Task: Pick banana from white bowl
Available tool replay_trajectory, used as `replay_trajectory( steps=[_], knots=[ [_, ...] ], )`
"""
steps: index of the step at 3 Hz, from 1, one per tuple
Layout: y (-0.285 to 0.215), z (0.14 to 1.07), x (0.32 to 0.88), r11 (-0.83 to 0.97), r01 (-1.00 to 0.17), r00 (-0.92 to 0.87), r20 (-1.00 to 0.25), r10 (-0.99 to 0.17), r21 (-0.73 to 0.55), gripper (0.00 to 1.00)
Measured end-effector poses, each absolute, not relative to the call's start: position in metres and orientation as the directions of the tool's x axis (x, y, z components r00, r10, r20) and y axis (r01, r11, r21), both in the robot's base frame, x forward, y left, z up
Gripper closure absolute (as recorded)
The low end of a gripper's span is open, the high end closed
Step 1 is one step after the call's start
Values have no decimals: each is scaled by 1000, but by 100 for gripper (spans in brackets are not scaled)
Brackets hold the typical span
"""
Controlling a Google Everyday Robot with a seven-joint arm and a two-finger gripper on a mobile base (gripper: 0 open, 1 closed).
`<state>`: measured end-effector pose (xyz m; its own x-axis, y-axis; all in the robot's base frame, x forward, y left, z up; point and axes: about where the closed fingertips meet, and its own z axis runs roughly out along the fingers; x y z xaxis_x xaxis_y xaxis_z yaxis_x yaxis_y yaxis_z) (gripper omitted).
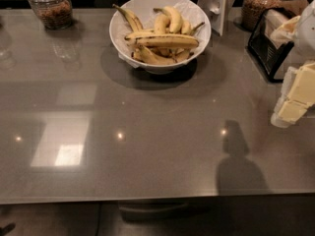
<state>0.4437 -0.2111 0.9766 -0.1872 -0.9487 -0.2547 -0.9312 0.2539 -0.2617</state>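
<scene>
The white bowl [147, 6] stands at the back middle of the grey counter. It holds several bananas. The banana [165, 41], long and nearly straight with dark streaks, lies across the top of the pile, stem tip to the right. Shorter curved bananas [172, 17] lie behind it and below it. My gripper [295, 100], with pale yellow and white parts, hangs at the right edge of the view above the counter, well to the right and in front of the bowl, not touching anything.
A glass jar [50, 4] stands at the back left. Another jar [259, 6] and a black wire holder with napkins [273, 41] are at the back right. A white stand [216, 4] is just right of the bowl. The counter's front edge [147, 196] runs below.
</scene>
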Motion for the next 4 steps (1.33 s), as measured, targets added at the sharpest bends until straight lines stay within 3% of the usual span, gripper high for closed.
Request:
replay_trajectory(
  steps=[1, 3, 4],
  knots=[
    [-202, 973, 461, 246, -928, -131, -371, -919, -279, 0],
    [-157, 974, 518, 224, -929, 27, -660, -751, -293, 0],
    [-129, 974, 546, 197, -955, 44, -764, -644, -221, 0]
  ],
)
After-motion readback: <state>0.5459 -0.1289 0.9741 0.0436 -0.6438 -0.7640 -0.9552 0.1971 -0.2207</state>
